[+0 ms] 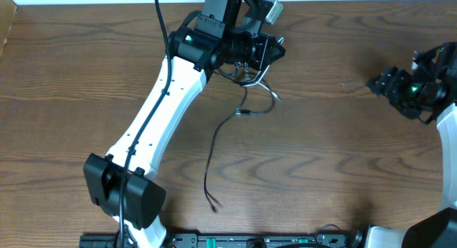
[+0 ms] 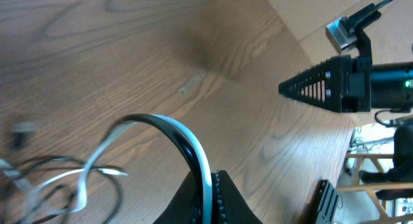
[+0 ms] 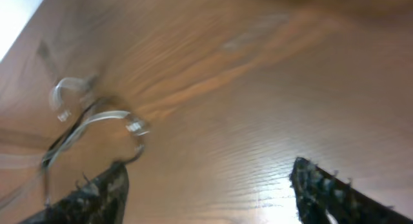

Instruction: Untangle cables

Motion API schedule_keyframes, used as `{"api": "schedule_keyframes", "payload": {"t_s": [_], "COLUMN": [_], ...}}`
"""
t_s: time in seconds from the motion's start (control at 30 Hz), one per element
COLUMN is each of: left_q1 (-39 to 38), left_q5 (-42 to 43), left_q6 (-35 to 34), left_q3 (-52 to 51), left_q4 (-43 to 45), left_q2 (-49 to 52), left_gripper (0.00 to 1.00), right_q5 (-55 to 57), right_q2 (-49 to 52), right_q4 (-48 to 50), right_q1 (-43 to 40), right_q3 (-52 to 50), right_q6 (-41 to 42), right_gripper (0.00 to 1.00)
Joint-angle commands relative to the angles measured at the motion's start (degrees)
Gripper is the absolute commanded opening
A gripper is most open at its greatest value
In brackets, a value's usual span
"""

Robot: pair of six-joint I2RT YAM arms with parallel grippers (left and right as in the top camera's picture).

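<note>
The two cables hang knotted together from my left gripper, above the table. The white cable (image 1: pixel 269 91) loops under my left gripper (image 1: pixel 278 49). From the knot, the black cable (image 1: pixel 211 154) trails toward the near edge. In the left wrist view my left gripper (image 2: pixel 211 177) is shut on the white cable (image 2: pixel 188 141) with a black strand beside it. More loops (image 2: pixel 71 162) hang to the left. My right gripper (image 1: pixel 376 83) stands apart at the right, open and empty. Its fingers (image 3: pixel 97 193) are spread wide, and the blurred cables (image 3: pixel 97 117) lie beyond them.
My left arm's white link (image 1: pixel 161 116) crosses the table diagonally from its base (image 1: pixel 121 191) at the near left. The table's far edge (image 1: pixel 357 1) runs just behind the left gripper. The right gripper (image 2: pixel 303 90) also shows in the left wrist view, near the table's corner.
</note>
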Motion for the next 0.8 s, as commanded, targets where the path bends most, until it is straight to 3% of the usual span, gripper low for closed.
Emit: {"api": "schedule_keyframes", "payload": {"t_s": [0.0, 0.07, 0.33, 0.5, 0.77], "left_q1": [0.72, 1.11, 1.81, 1.81, 1.81], "left_q5": [0.98, 1.42, 4.22, 4.24, 6.69], "left_q6": [-5.16, -7.34, -16.63, -24.57, -27.39], "left_q3": [0.13, 0.13, 0.13, 0.13, 0.13], "left_q4": [1.51, 2.97, 8.9, 10.99, 13.25], "left_q2": [-2.95, -3.96, -7.65, -8.35, -8.35], "left_gripper": [0.07, 0.08, 0.08, 0.07, 0.08], "right_q5": [-11.74, -13.55, -16.72, -20.76, -20.52], "right_q2": [-0.28, -0.28, -0.28, -0.28, 0.46], "right_q4": [1.27, 2.19, 3.02, 7.69, 18.84], "right_q1": [0.55, 0.61, 3.32, 9.46, 18.88], "right_q3": [1.01, 1.01, 1.01, 1.01, 1.01], "right_q6": [-9.7, -9.68, -9.73, -9.7, -5.49], "right_gripper": [0.79, 0.73, 0.7, 0.7, 0.63]}}
